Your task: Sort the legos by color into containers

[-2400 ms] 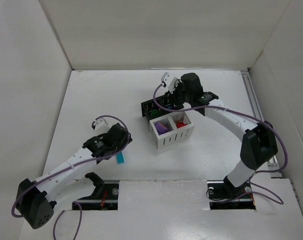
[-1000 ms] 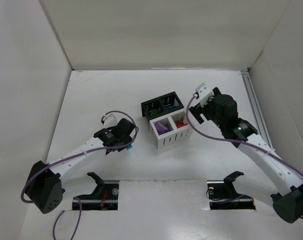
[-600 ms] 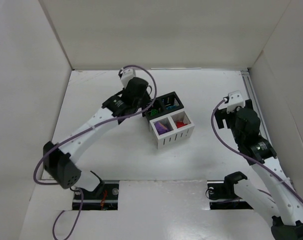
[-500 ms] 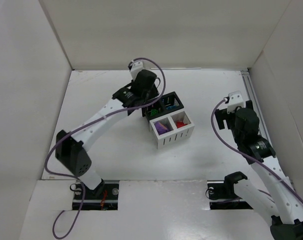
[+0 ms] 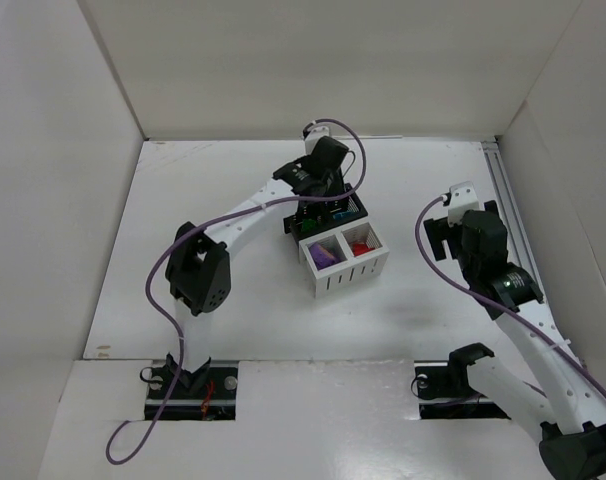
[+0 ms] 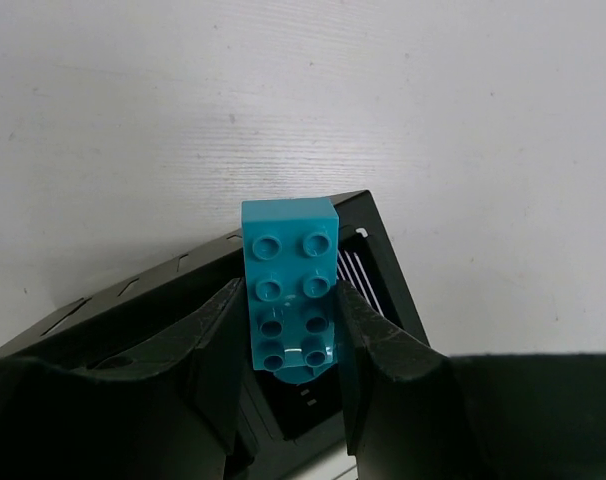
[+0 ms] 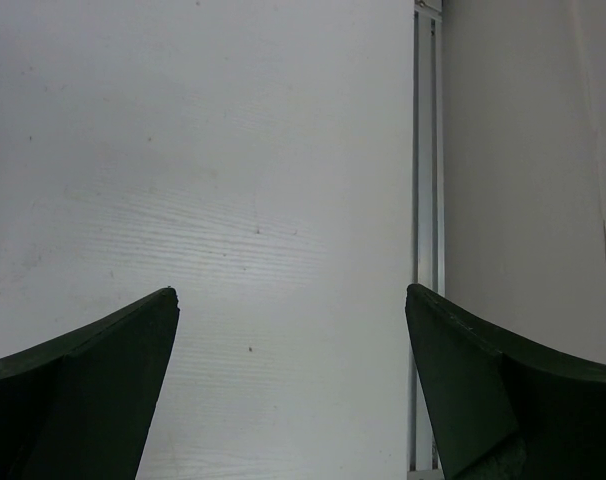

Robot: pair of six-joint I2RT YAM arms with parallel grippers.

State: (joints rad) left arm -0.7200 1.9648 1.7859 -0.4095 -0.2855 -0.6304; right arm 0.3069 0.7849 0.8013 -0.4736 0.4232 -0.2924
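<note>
- The white counter [image 5: 203,260] has a faintly grained surface.
- A black two-cell bin [image 5: 291,226] stands on it near the middle.
- A white two-cell bin [image 5: 348,272] stands touching the black bin's near side.
- A metal rail [image 5: 503,200] runs along the right edge.

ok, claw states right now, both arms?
Left claw: closed on a teal lego, above the black bin.
Right claw: open, holding nothing.

Glossy plastic brick [image 6: 288,290]; matt, grainy tabletop [image 6: 433,120]
</note>
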